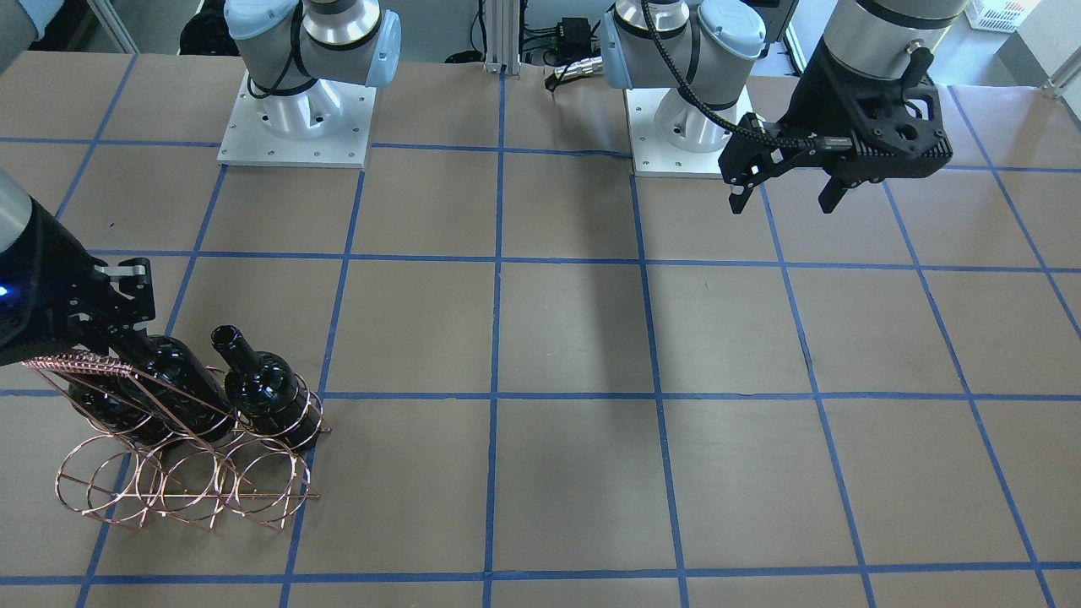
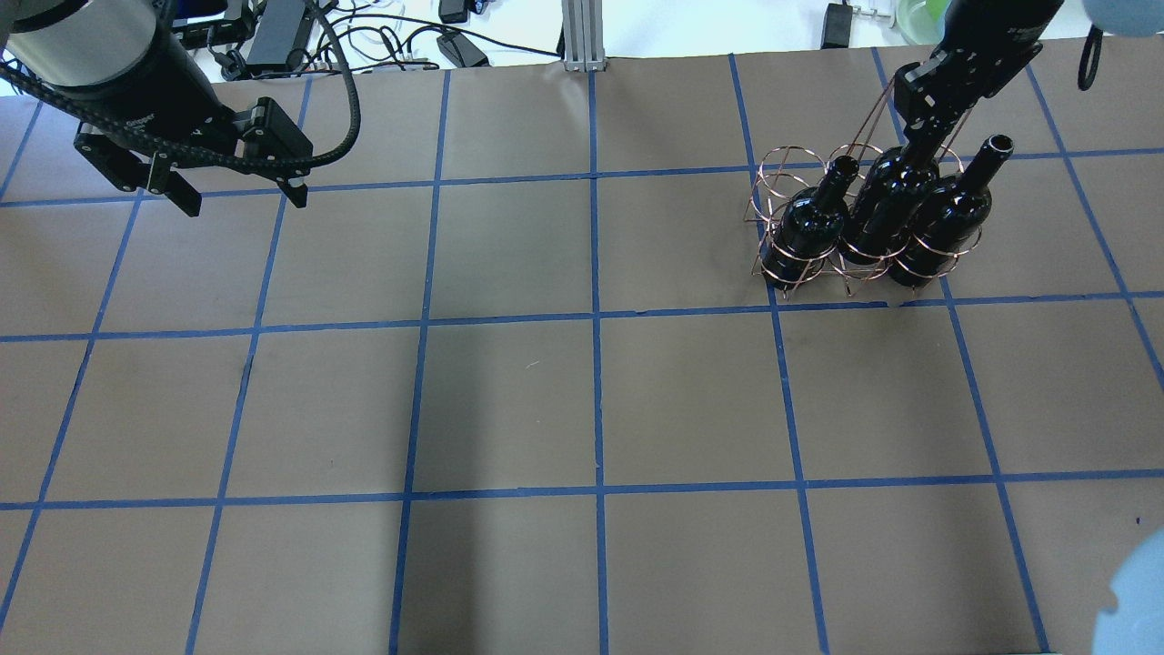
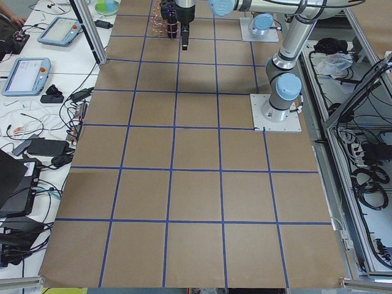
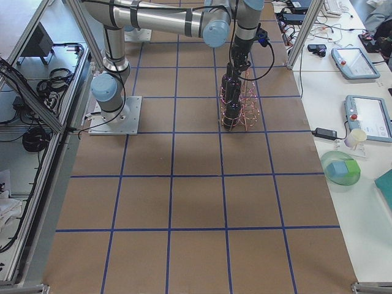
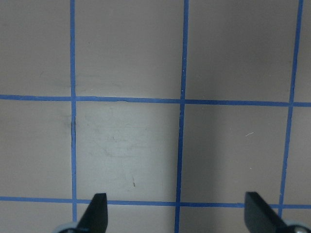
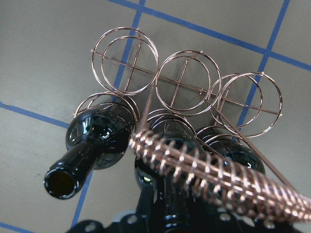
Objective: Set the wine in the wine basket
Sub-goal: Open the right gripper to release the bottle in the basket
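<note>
The copper wire wine basket point(image 2: 780, 169) stands at the table's far right, with three glossy black bottles upright in the row of rings nearer the robot. My right gripper point(image 2: 920, 144) is shut on the neck of the middle wine bottle point(image 2: 887, 205), which sits in the middle ring. The front-facing view shows the same grip point(image 1: 118, 333) on that bottle point(image 1: 173, 371). In the right wrist view the coil-wrapped handle point(image 6: 214, 174) crosses over the held bottle point(image 6: 146, 177). My left gripper point(image 2: 241, 191) is open and empty, hovering over bare table at the far left, its fingertips point(image 5: 97, 211) wide apart.
Two look-alike bottles point(image 2: 809, 223) point(image 2: 950, 214) flank the held one. The basket's other row of rings point(image 6: 129, 60) holds nothing. Brown table paper with blue tape grid point(image 2: 596, 318). Both arm bases point(image 1: 296, 110) stand at the table's robot side.
</note>
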Available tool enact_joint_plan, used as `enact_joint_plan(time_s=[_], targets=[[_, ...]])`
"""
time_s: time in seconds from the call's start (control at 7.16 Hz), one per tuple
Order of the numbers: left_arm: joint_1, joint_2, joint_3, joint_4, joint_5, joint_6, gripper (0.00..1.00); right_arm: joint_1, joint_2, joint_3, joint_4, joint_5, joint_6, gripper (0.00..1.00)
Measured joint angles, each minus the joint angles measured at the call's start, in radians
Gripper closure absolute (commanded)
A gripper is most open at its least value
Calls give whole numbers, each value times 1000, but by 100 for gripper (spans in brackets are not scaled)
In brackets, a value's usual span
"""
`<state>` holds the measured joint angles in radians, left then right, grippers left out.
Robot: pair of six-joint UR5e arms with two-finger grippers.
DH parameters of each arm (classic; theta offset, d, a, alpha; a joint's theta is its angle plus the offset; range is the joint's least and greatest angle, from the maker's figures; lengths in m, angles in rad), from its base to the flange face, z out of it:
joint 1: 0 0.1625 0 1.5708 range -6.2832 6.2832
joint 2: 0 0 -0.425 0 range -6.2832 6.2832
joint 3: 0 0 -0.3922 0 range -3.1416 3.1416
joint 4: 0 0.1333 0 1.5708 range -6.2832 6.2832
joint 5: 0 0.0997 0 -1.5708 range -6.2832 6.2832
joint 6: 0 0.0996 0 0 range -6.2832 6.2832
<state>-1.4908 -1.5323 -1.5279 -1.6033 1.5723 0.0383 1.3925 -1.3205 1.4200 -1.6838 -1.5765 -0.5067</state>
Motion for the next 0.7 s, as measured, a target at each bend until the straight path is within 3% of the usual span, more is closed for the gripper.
enact_joint_plan(time_s=[0.42,0.56,0.7], targets=[[1,5,0,20,-3,6,0,-1,5,87,-116,0,0,95],[-2,8,-3,16,-4,6,0,-1,5,92,-122,1,0,14],[-4,18,-4,0,-5,6,0,-1,3,92,-124,1,0,0]])
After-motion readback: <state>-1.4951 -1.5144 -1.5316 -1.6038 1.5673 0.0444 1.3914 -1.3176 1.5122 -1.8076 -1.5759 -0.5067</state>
